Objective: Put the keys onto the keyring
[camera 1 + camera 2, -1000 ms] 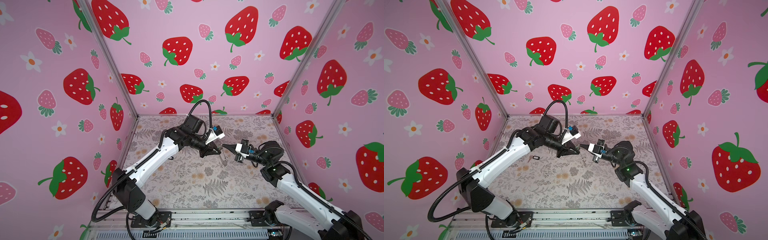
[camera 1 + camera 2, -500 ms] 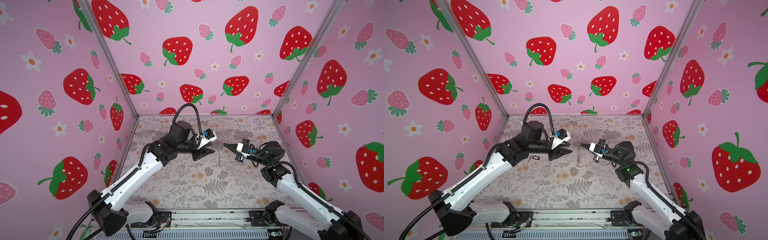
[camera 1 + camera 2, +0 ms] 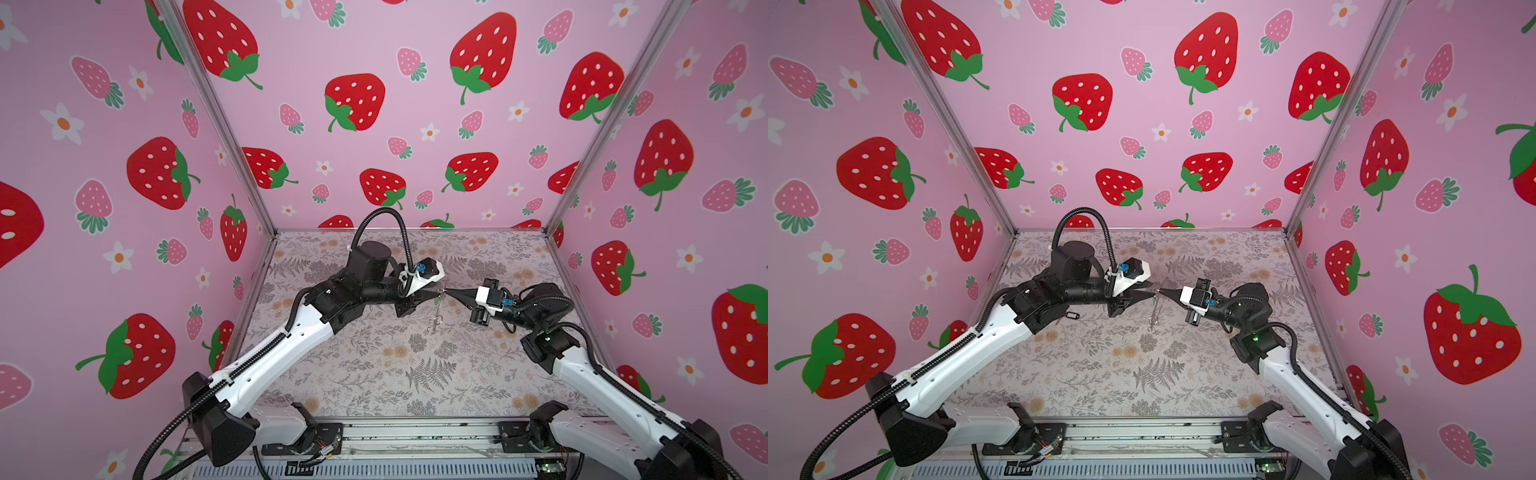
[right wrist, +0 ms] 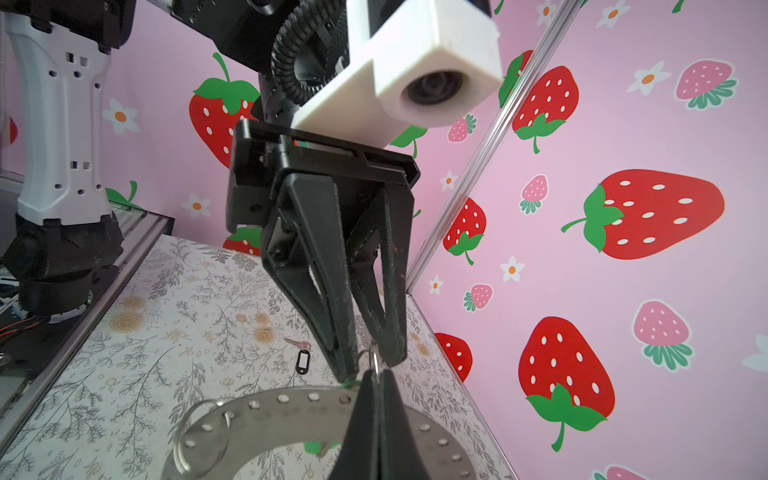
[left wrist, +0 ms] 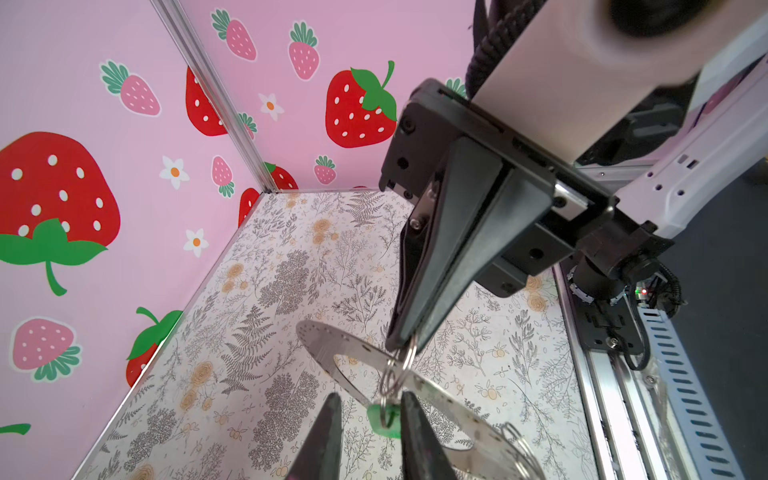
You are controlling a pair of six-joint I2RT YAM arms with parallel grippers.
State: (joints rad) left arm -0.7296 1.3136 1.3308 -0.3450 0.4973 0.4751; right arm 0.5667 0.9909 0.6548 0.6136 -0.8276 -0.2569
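Two grips: right fingers (image 5: 436,270) tight on keyring (image 5: 332,345); left fingers (image 5: 328,436) apart around green key (image 5: 382,417).

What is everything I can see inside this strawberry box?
Keyring: one, grey metal, hanging from the right tool.
Green tag: one, green, on a keyring wire loop, inside the left tool.
Black tag: one, black-rimmed, pale centre, on the mat.
Pinkish bit: one, beside the black tag, too small to tell.
Mat: one, pale floral, floor.
Walls: three, pink with strawberries, around the mat.
Arms: two, white and black, from the front.
Left tool: one, black, open around the green tag.
Right tool: one, black, shut on a keyring loop.
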